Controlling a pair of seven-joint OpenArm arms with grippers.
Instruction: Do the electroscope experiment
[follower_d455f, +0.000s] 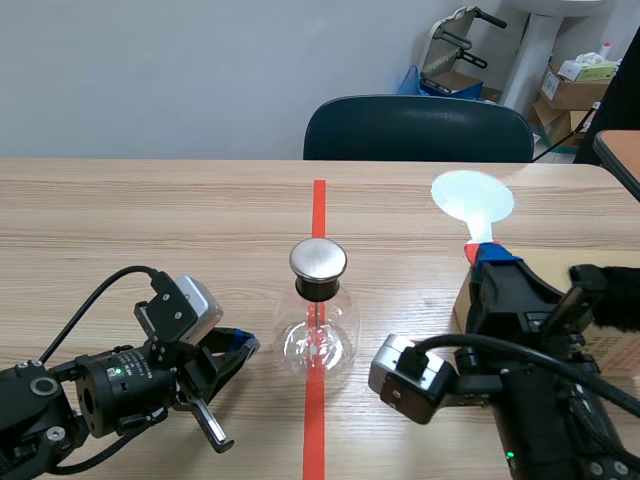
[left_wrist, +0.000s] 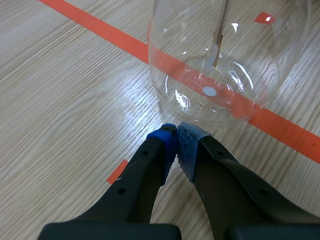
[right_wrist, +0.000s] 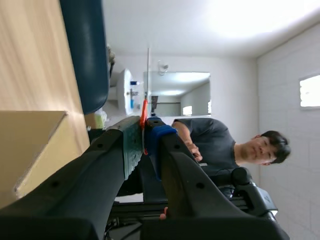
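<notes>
The electroscope (follower_d455f: 318, 320) is a clear glass flask with a round metal cap, standing on the orange-red tape line at the table's middle. In the left wrist view the flask (left_wrist: 225, 75) shows a thin rod with a leaf (left_wrist: 217, 47) inside. My left gripper (follower_d455f: 228, 352) lies low to the flask's left, shut on nothing, its blue pads (left_wrist: 167, 145) almost at the glass. My right gripper (follower_d455f: 495, 262) is raised at the right, shut on the red handle of a wand (follower_d455f: 472, 197) with a pale round disc. The handle (right_wrist: 144, 112) sits between its fingers.
A dark chair (follower_d455f: 418, 130) stands behind the table's far edge. A cardboard box (follower_d455f: 610, 345) lies under the right arm and shows beside the gripper (right_wrist: 30, 145). A person (right_wrist: 225, 147) appears in the right wrist view. More boxes (follower_d455f: 575, 90) are at the back right.
</notes>
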